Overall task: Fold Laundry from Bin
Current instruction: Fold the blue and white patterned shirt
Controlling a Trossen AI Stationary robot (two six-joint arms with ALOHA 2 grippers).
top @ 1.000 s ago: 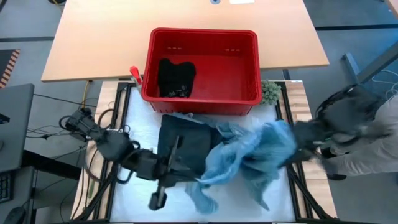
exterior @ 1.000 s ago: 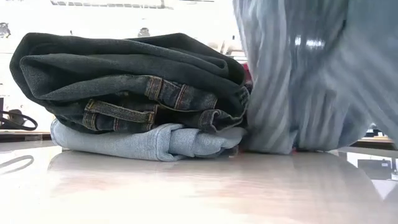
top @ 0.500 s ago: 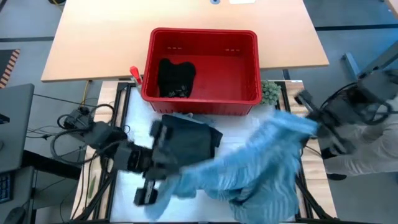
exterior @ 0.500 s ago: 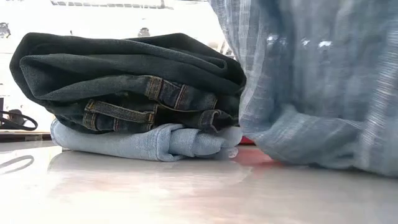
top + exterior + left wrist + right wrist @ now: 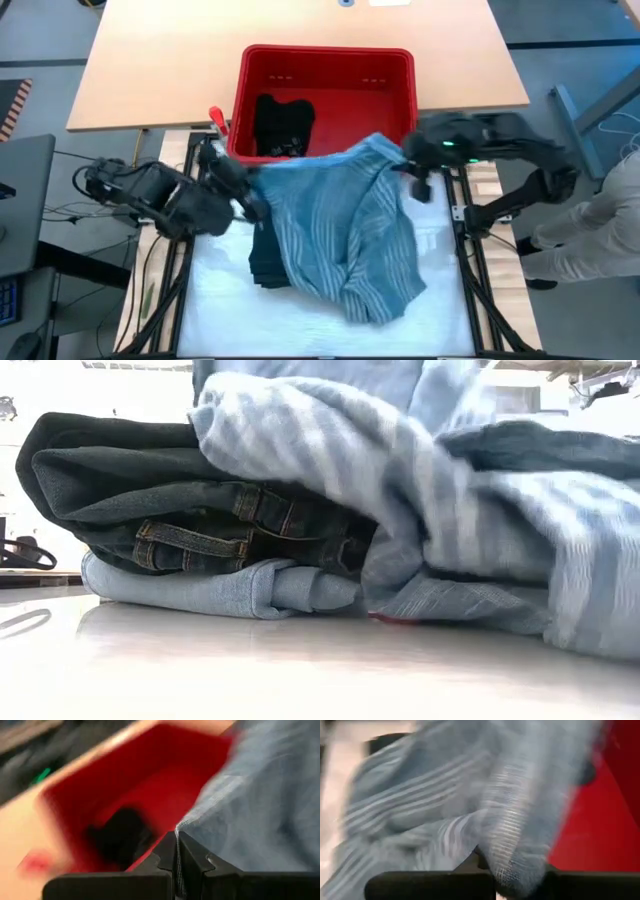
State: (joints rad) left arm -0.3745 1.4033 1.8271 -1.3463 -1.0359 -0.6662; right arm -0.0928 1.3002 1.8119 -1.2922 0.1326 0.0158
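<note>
The blue-white striped garment (image 5: 345,235) hangs spread between my two grippers in front of the red bin (image 5: 400,95). Its lower part lies over the folded stack, dark denim (image 5: 200,490) on light blue denim (image 5: 230,588). My left gripper (image 5: 252,192) is shut on the garment's far left corner, by the bin's near left corner. My right gripper (image 5: 405,160) holds the far right corner, by the bin's near right corner. A black garment (image 5: 283,122) lies in the bin. My left gripper pinches an edge corner of the striped garment (image 5: 181,829) between its two shut fingers (image 5: 192,862). The cloth runs from there toward the other arm, raised above the table. My right gripper holds a bunched, folded-over corner of the striped garment (image 5: 506,851). The cloth covers the fingers, so the hold itself is hidden. The garment falls away from it onto the stack.
The bin stands against the work mat's far edge, and a wooden table (image 5: 160,60) lies beyond it. A red-handled tool (image 5: 217,120) lies at the bin's left. A person's trouser legs show at the right edge. Bare white mat (image 5: 215,320) lies near.
Both grippers have gone down and toward the far edge, to the bin's near corners; the right one has also gone left. The striped garment, bunched at the right a second ago, has been swung out and spread between them, and now drapes over the folded denim.
</note>
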